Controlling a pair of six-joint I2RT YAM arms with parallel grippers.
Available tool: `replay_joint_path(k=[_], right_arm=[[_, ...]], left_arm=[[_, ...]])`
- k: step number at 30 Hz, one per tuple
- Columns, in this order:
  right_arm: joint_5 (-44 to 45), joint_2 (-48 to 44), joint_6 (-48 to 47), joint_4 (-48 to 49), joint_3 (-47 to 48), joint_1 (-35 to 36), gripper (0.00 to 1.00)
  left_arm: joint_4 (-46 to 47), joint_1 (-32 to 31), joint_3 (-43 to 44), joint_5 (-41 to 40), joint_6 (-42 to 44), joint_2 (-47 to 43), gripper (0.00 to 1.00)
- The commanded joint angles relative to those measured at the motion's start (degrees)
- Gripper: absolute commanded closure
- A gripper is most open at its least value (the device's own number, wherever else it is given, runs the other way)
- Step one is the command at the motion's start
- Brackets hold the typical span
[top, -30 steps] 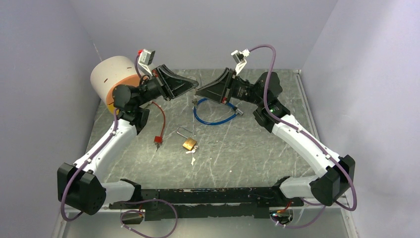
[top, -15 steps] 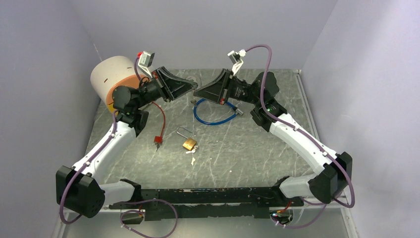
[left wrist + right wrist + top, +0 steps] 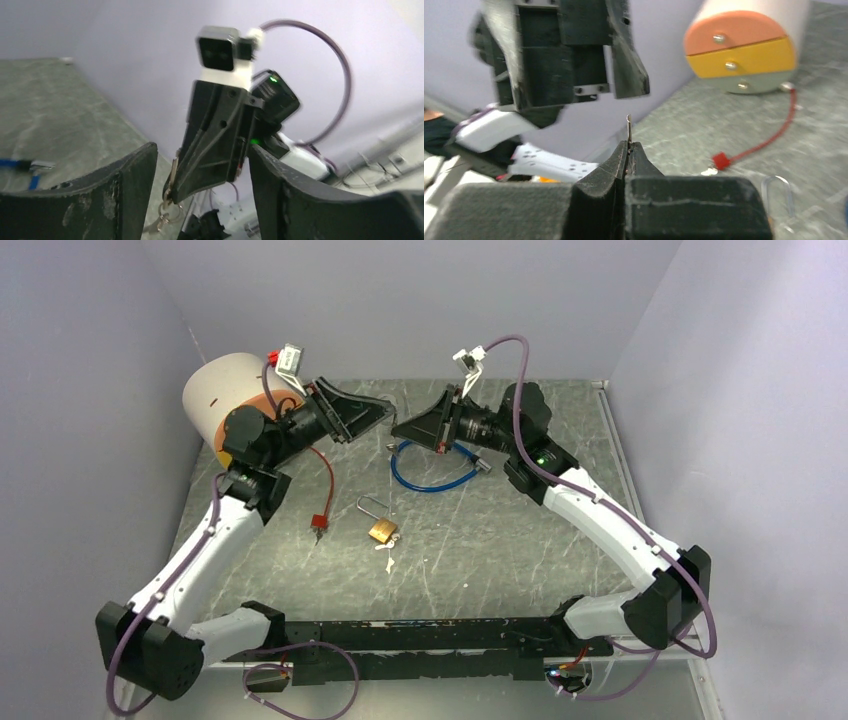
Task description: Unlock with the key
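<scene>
Right pincer (image 3: 628, 150): pressed together on the key (image 3: 628, 125); only a thin metal edge stands up from between the pads, at the centre of the right wrist frame.
Key ring (image 3: 165, 212): hangs from the same pincer tip, at the lower centre of the left wrist frame.
Left pincer (image 3: 200, 165): spread, holding nothing, facing my right pincer tip to tip in the air at the upper centre of the overhead frame.
Brass padlock (image 3: 381, 531): lies on the table (image 3: 500, 550) just below the centre of the overhead frame, well apart from both pincers, shackle pointing up-frame.
Other locks: a blue cable lock (image 3: 432, 478) lies on the table under my right pincer; a red cable lock (image 3: 320, 520) lies left of the padlock.
Step in hand: I judge the key is secured in my right pincer alone; insertion is not yet begun.
Next move: keep the key up in the air and pass it back to my left pincer, which closes on it before my right pincer opens. I cannot tell which lock it fits.
</scene>
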Motion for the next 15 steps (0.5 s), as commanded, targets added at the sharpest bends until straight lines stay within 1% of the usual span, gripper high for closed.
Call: replay_joint_path(k=[1, 2, 3, 6, 8, 11, 15], right_arm=[[10.74, -0.36, -12.51, -12.71, 5.49, 1.14, 1.00], [13.50, 0.56, -14.88, -16.42, 6.65, 1.95, 1.00], [16.18, 0.98, -16.22, -19.06, 7.88, 2.70, 1.00], [22.95, 3.66, -21.05, -25.87, 11.59, 5.38, 1.00], [26.25, 5.50, -22.69, -29.82, 14.06, 7.03, 1.00], [28.95, 7.79, -23.66, -32.54, 16.79, 8.81, 1.00], [28.72, 9.68, -23.03, -33.71, 18.20, 9.37, 1.00]], left_arm=[[-36.23, -0.13, 6.93, -19.59, 12.47, -4.08, 0.25], [-40.73, -0.13, 8.29, -22.42, 13.82, -3.97, 0.23], [-43.51, -0.13, 9.44, -23.48, 15.04, -3.60, 0.22], [-48.27, -0.13, 12.11, -23.59, 16.86, -1.89, 0.20], [-50.59, -0.13, 13.03, -23.06, 16.95, -0.47, 0.20], [-50.92, -0.08, 12.72, -20.87, 16.57, 1.12, 0.19], [-49.01, -0.13, 10.22, -19.07, 16.85, 1.33, 0.18]])
